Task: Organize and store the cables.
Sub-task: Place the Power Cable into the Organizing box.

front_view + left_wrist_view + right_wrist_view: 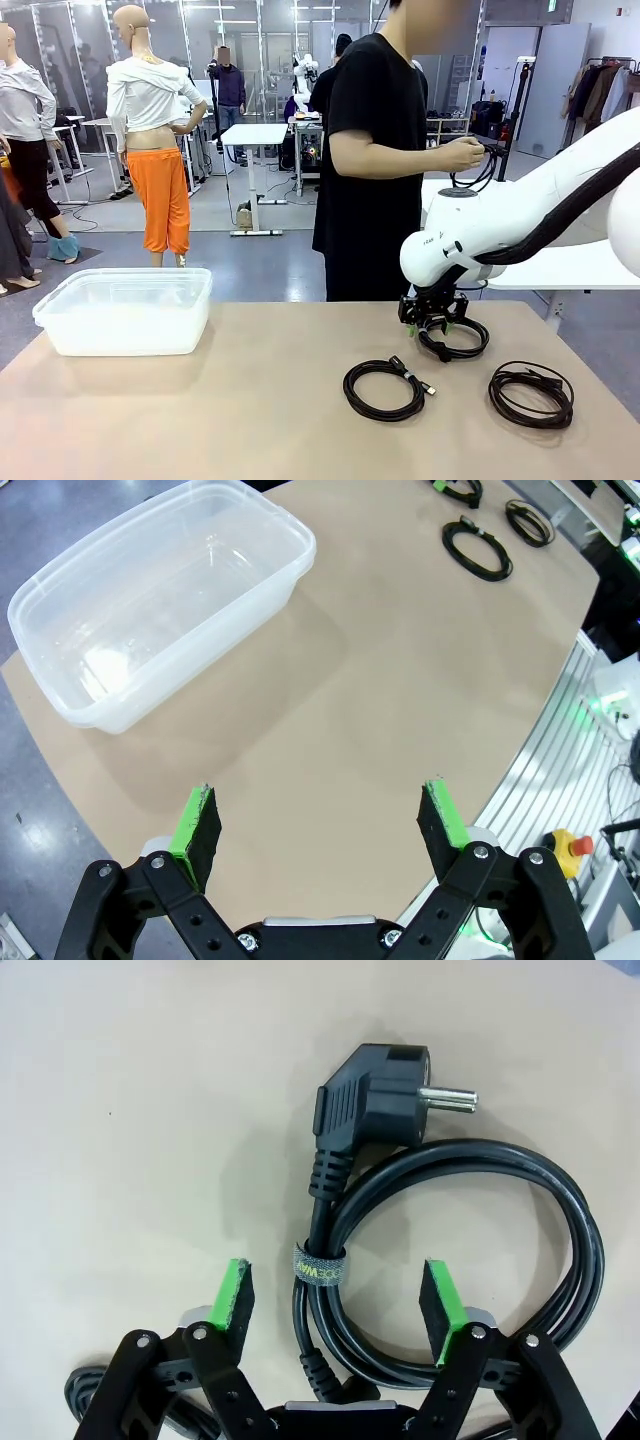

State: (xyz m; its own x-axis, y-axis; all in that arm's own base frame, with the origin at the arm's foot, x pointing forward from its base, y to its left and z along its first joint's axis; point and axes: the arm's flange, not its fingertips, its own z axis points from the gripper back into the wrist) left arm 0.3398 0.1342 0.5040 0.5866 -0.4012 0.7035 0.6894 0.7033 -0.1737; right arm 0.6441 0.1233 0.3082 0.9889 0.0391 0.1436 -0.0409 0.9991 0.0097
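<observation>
The right gripper (338, 1295), partly open, straddles the grey-banded side of a coiled black power cable (480, 1165), plug at twelve o'clock. Front view: a second black cable coil (383, 388) lies at its seven o'clock, a third black coil (531, 393) at five. The left gripper (320, 820), spread wide, hangs with a clear plastic bin (160, 600) at eleven o'clock. Likely the pickup step: next, lower and pinch the banded bundle.
</observation>
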